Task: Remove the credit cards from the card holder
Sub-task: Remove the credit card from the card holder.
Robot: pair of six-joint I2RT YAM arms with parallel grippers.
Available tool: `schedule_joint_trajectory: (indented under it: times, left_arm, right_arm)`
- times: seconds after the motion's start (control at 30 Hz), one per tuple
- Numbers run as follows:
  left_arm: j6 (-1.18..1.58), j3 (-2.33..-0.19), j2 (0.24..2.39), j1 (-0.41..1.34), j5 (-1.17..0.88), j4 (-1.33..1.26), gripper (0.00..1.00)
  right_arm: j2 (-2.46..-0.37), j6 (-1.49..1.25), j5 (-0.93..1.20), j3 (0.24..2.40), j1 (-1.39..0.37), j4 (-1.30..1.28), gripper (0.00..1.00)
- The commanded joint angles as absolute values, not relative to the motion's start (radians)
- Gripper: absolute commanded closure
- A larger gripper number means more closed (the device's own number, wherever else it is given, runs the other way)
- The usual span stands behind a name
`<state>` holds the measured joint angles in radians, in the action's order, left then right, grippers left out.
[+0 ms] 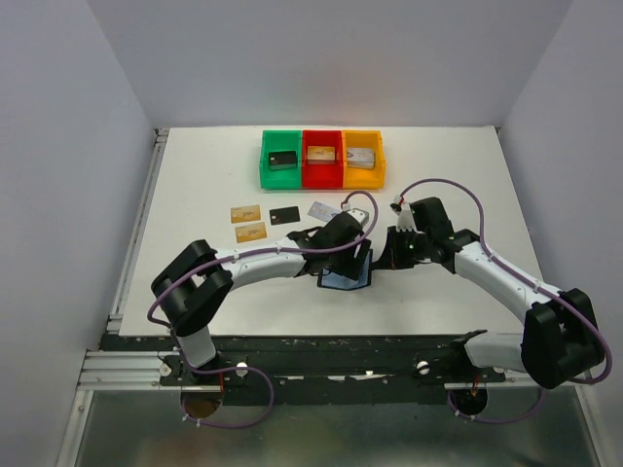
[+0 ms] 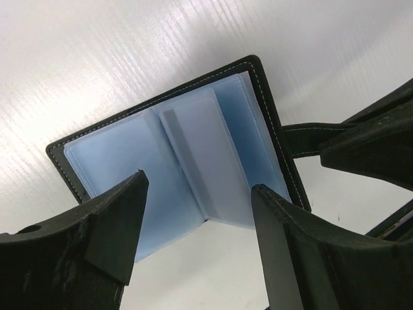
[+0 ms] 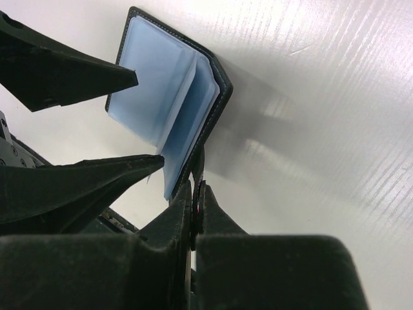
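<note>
The card holder (image 1: 343, 278) is a black bifold with bluish pockets, held open just above the table between both arms. My right gripper (image 3: 197, 187) is shut on the black strap at its edge (image 2: 308, 139). My left gripper (image 2: 199, 182) is open, with its fingertips (image 2: 137, 184) on either side of the pocket leaves (image 2: 110, 155) and nothing gripped. A pale leaf (image 2: 200, 155) stands up in the middle; I cannot tell whether a card is inside. Four credit cards lie on the table to the left: two tan-gold (image 1: 244, 212) (image 1: 251, 232), one black (image 1: 284, 215) and one silver (image 1: 322, 208).
Green (image 1: 282, 173), red (image 1: 322, 175) and orange (image 1: 361, 175) bins stand in a row at the back, each holding a blocky item. The table's raised rail (image 1: 136, 233) runs along the left side. The left arm's fingers (image 3: 97, 74) show in the right wrist view.
</note>
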<state>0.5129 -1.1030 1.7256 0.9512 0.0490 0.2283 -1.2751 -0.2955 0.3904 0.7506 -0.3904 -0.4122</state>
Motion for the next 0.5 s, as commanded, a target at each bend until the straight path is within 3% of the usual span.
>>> schedule_joint_trajectory:
  times: [0.0,0.47]
  left_arm:
    - [0.526,-1.083,1.689,0.957,0.115,0.255,0.22]
    - [0.578,-0.965,1.562,0.927,0.204,0.268,0.22]
  right_arm:
    - [-1.250,-0.296,0.403,0.742,-0.387,-0.403,1.00]
    - [-1.267,-0.281,0.394,0.752,-0.387,-0.420,1.00]
